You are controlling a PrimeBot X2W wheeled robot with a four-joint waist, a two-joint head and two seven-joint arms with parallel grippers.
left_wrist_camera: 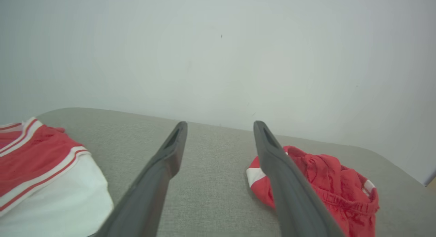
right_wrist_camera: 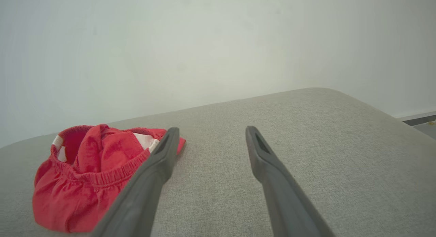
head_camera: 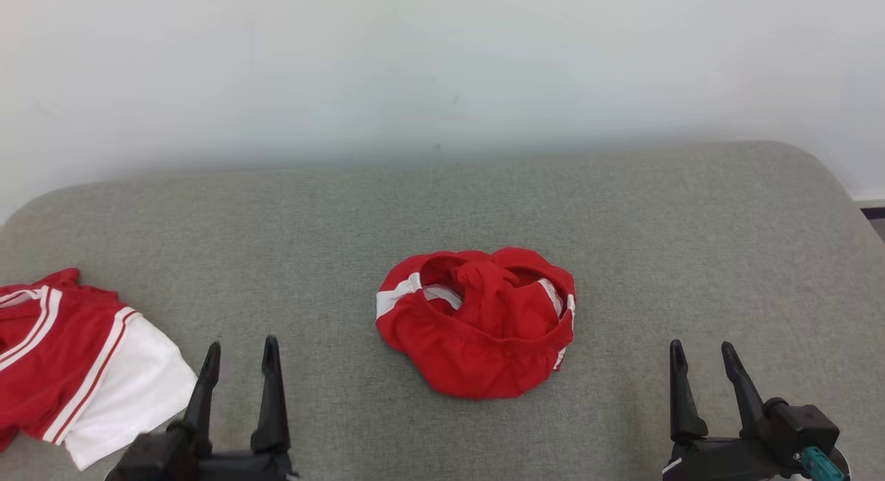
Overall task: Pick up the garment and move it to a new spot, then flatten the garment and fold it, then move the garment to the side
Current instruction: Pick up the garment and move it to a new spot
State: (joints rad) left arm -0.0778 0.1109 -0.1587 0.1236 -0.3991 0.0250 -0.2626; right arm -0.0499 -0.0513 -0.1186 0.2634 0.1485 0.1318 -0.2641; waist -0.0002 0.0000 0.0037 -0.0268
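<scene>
At far left on the counter [head_camera: 622, 225]: red-and-white top [head_camera: 69, 363], lying flat. Left claw [head_camera: 243, 344] just beside it, spread wide, empty. Mid-counter: red garment [head_camera: 477, 329], crumpled, well apart from both claws. Right claw [head_camera: 702, 345] at lower right, spread wide, empty.

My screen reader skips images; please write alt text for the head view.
Crumpled red shorts lie in the middle of a grey cushion. A red and white garment lies at the left. The left gripper and right gripper are open, holding nothing.
</scene>
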